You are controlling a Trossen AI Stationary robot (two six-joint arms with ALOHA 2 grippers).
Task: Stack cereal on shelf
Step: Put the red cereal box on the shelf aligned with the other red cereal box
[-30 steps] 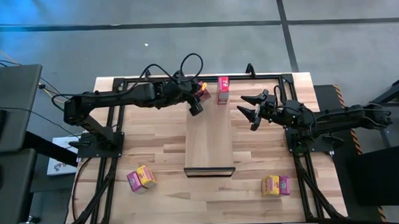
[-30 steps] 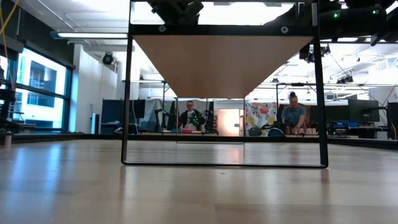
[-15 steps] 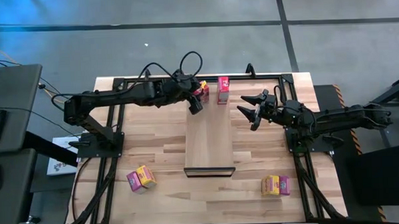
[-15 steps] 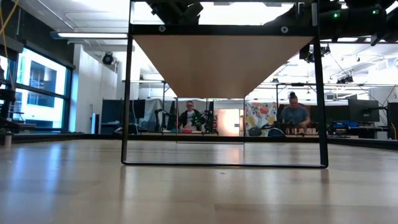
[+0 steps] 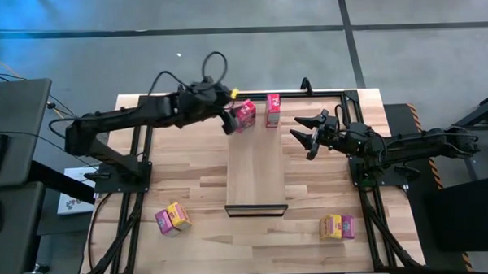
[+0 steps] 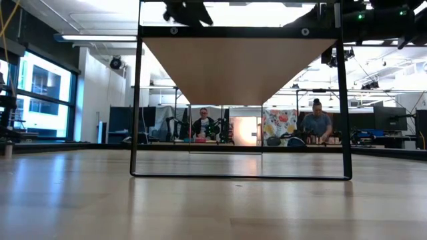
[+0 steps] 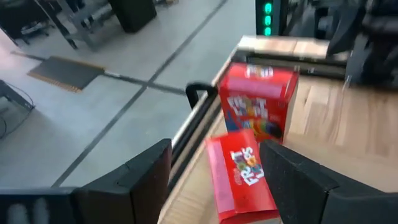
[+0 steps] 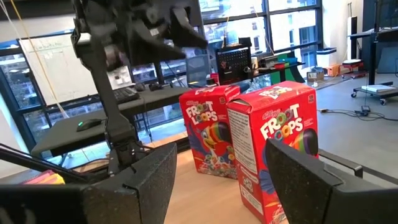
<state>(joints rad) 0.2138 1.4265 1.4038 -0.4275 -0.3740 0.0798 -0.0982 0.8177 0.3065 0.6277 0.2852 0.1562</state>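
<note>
High view: the left pincer (image 5: 225, 121) has drawn back from the shelf's (image 5: 256, 173) far end and hangs released beside a red cereal box (image 5: 243, 113); a second red box (image 5: 272, 109) stands close by. The right pincer (image 5: 302, 136) waits spread and empty at the shelf's right edge. Mixed pairs of boxes (image 5: 172, 218) remain near the desk's (image 5: 188, 163) front corners.

Left wrist view: both red boxes sit freed beyond spread fingers (image 7: 298, 180), so that placement looks done.

Striped wood table (image 5: 188, 171) with shelf (image 5: 255, 165), six boxes (image 5: 172, 218).
</note>
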